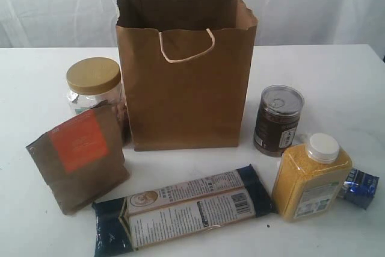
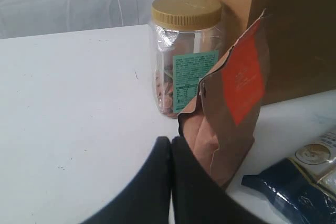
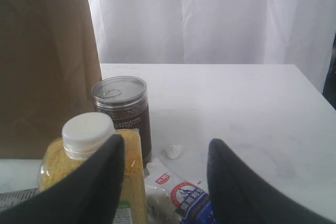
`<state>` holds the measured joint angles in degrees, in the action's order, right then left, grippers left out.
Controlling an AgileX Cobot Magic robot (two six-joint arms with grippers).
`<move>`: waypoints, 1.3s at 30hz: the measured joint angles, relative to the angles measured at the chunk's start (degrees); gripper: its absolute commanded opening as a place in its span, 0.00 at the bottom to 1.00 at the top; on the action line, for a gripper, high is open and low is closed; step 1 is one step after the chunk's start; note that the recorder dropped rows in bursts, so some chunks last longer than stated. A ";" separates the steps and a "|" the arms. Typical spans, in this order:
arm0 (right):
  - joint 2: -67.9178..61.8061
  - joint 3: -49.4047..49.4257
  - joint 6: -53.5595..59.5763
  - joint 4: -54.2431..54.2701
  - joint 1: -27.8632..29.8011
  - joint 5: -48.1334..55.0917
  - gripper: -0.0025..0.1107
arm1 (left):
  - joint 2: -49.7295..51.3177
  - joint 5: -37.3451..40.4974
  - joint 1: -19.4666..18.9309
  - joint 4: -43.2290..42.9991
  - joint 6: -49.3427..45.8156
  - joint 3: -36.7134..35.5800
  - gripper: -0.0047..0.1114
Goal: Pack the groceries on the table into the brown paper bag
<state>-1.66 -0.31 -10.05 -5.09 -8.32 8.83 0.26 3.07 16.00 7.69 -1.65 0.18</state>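
A white table [image 1: 337,82] is shown. The brown paper bag [image 1: 186,94] is stood centrally beside the gold-lidded jar [image 1: 94,76]. The left end effector [image 2: 171,145] is closed tight, the right end effector [image 3: 164,150] half spread; nothing is held.

In the exterior view the brown pouch [image 1: 78,154] is covering the lower half of the gold-lidded jar [image 1: 93,76]. The yellow bottle [image 1: 310,179] is hiding part of the small blue-silver packet [image 1: 361,188]. In the left wrist view the dark-blue packet [image 2: 294,182] is running off the picture's edge. In the right wrist view the right tool [image 3: 166,145] is masking the bottle's side.
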 measured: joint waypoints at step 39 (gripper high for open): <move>-5.52 -15.24 -17.47 1.22 0.00 4.61 0.45 | 0.00 0.11 0.00 0.00 0.00 0.00 0.04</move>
<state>-7.17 -15.55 -27.52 -3.88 -8.32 13.43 0.26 3.18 16.00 7.69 -1.65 0.18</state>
